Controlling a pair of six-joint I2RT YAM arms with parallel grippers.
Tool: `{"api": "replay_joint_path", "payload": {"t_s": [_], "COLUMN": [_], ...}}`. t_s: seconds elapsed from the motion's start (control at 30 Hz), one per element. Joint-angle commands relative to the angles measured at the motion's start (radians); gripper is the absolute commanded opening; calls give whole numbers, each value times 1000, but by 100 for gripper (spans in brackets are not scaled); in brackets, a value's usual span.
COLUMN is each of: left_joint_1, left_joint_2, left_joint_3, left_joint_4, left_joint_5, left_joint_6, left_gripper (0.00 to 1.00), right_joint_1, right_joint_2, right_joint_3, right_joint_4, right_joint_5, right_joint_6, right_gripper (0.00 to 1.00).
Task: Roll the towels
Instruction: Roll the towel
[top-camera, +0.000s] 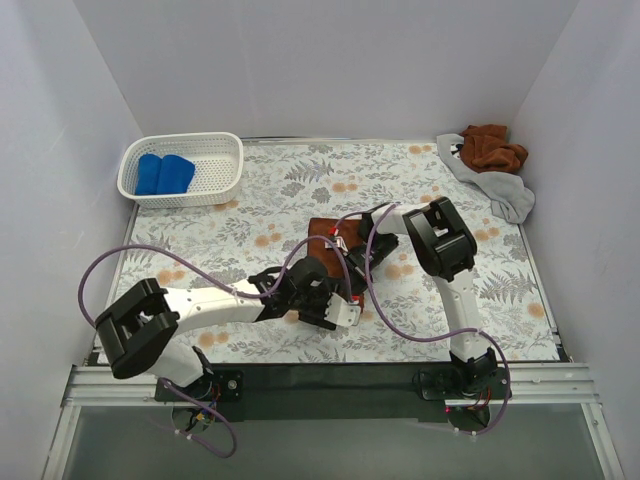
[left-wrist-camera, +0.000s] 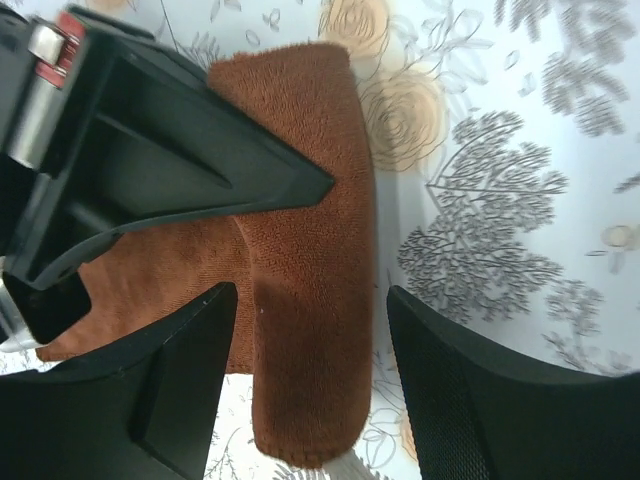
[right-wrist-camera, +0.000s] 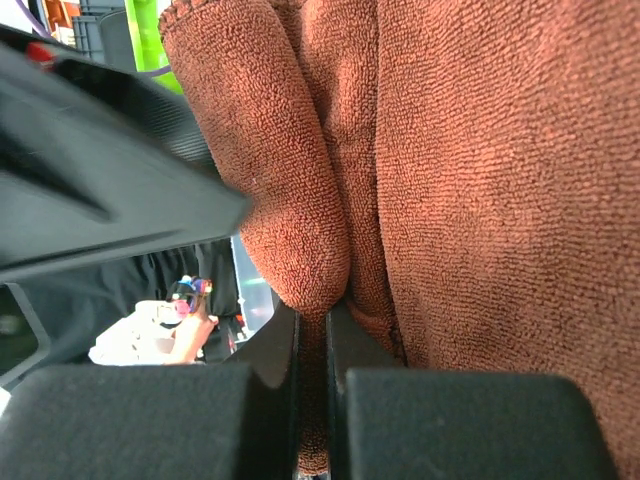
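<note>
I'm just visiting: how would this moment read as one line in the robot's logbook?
step: roll rust-brown towel | right gripper: pinching the towel | left gripper: open, astride its folded part | blue towels: in basket

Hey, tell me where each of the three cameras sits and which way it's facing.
Top external: above and behind the bases, looking down on the table; both arms show.
Left wrist: on the left arm, looking down on the rust-brown towel; left gripper open astride its fold.
Right wrist: pressed close to that towel; right gripper pinches it.
Both wrist views share the towel.
</note>
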Motion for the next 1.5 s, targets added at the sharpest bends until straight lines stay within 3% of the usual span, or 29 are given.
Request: {"api": "replay_joint_path", "payload": {"t_s": [0.0,0.1,0.17,0.2,0.33,0.47,0.53,0.73,0.83,1.0,1.2,1.47], "left_joint_1": [-7,-17,-18,-18,-18,-14,-6,120,203,299,358,387], "left_joint_2": [36,70,96,108,155,173,203,314,433,630,848,1000], "left_joint_3": [-22,-35,-27,-3,48,99,152,324,450,615,778,953], "left_joint_4": [99,87,38,12,-109,-244,-299,-511,-643,-781,-982,-1079], "left_joint_5": [-90,-76,-51,-44,7,103,180,450,591,677,740,723], "left_joint_6": [37,49,48,32,-21,-70,-95,-149,-144,-123,-3,44], "left_gripper": [57,47,36,26,17,16,16,18,20,22,25,29], "right_joint_1": [6,-1,-15,-20,-81,-144,-184,-303,-340,-348,-253,89], "right_joint_2": [35,43,37,34,-1,-72,-101,-265,-388,-647,-866,-931], "right_joint_3": [22,31,37,46,90,170,233,284,217,-16,-214,-426], "right_joint_4": [-6,-12,-11,-9,-6,-3,6,56,109,236,363,625], "right_joint_5": [44,32,38,42,81,191,242,340,363,398,469,742], "right_joint_6": [-40,-34,-25,-17,26,59,91,122,110,30,4,24], "right_gripper": [1,1,2,3,23,42,46,48,49,48,45,52]}}
